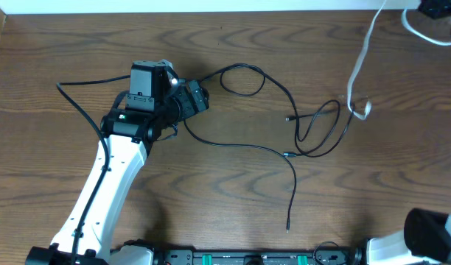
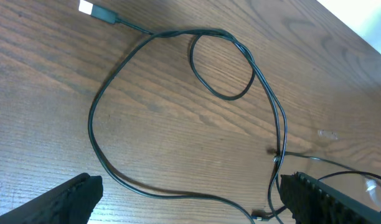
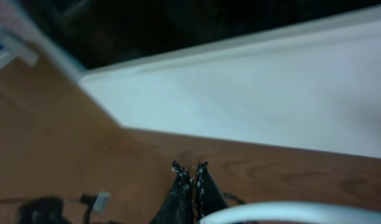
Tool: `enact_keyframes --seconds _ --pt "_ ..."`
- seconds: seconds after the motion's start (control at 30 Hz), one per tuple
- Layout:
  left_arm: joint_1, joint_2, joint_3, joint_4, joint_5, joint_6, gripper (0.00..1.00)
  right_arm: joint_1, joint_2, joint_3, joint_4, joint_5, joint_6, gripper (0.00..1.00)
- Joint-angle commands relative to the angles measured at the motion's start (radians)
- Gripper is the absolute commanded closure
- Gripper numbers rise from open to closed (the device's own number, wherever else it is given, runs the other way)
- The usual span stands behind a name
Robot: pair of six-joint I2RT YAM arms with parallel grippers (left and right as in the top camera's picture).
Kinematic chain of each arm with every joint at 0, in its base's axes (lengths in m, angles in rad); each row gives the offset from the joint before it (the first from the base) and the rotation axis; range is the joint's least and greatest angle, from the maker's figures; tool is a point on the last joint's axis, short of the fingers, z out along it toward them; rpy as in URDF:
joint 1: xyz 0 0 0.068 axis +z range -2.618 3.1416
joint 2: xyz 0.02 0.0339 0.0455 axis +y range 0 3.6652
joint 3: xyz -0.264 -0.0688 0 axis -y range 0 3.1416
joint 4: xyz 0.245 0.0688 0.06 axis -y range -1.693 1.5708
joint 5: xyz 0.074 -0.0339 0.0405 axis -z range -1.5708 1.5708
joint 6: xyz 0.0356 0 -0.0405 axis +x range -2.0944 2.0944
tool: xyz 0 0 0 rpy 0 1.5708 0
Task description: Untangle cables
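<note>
Two thin black cables lie tangled across the table's middle. One (image 1: 233,144) runs from my left gripper (image 1: 190,99) rightward, then down. The other (image 1: 288,118) loops with it at the right. The left wrist view shows a black cable (image 2: 91,124) with a silver plug (image 2: 94,9), and it lies on the table below my open left fingers (image 2: 190,199). The white cable (image 1: 356,73) rises from the tangle toward the top right, where my right gripper (image 1: 436,7) sits at the frame edge. In the right wrist view the fingers (image 3: 190,168) are pressed together, with the white cable (image 3: 290,208) curving out at their base.
The table's far edge and a white wall (image 3: 253,93) are just beyond my right gripper. A thicker black arm wire (image 1: 78,107) arcs to the left of the left arm. The right arm's base (image 1: 428,235) fills the bottom right corner.
</note>
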Motion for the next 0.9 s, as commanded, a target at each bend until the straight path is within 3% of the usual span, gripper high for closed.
enact_keyframes --seconds 0.0,0.07,0.13,0.2,0.27,0.37,0.47,0.53,0.6,0.63,0.7,0.77,0.83,0.87 --pt "0.001 0.001 0.006 -0.001 0.011 -0.008 0.02 0.01 0.035 -0.005 0.018 0.043 -0.058 0.99" --pt "0.001 0.001 0.006 -0.001 0.011 -0.008 0.02 0.01 0.047 -0.005 0.069 0.079 -0.006 0.99" --pt "0.001 0.001 0.006 -0.001 0.011 -0.008 0.02 0.008 0.054 -0.005 0.177 -0.031 0.035 0.99" --pt "0.001 0.001 0.006 -0.001 0.011 -0.008 0.02 -0.004 0.059 -0.005 0.402 -0.138 0.138 0.99" --pt "0.001 0.001 0.006 -0.001 0.011 -0.008 0.02 -0.03 0.059 -0.005 0.547 -0.079 0.191 0.99" --pt "0.001 0.001 0.006 -0.001 0.011 -0.008 0.02 -0.069 0.059 -0.005 0.632 -0.013 0.177 0.99" --pt "0.001 0.001 0.006 -0.001 0.011 -0.008 0.02 -0.101 0.06 -0.005 0.561 0.1 0.094 0.99" --pt "0.001 0.001 0.006 -0.001 0.011 -0.008 0.02 -0.119 0.069 -0.005 0.426 0.265 0.018 0.99" --pt "0.001 0.001 0.006 -0.001 0.011 -0.008 0.02 -0.122 0.091 -0.006 0.319 0.484 -0.047 0.99" --pt "0.001 0.001 0.006 -0.001 0.011 -0.008 0.02 -0.122 0.118 -0.006 0.251 0.733 -0.055 0.99" --pt "0.001 0.001 0.006 -0.001 0.011 -0.008 0.02 -0.12 0.163 -0.006 0.189 0.984 -0.055 0.99" --pt "0.001 0.001 0.006 -0.001 0.011 -0.008 0.02 -0.12 0.193 -0.006 0.155 0.951 -0.061 0.99" --pt "0.001 0.001 0.006 -0.001 0.011 -0.008 0.02 -0.121 0.237 -0.006 0.09 0.575 -0.073 0.99" --pt "0.001 0.001 0.006 -0.001 0.011 -0.008 0.02 -0.12 0.259 -0.006 0.114 0.252 -0.073 0.99"
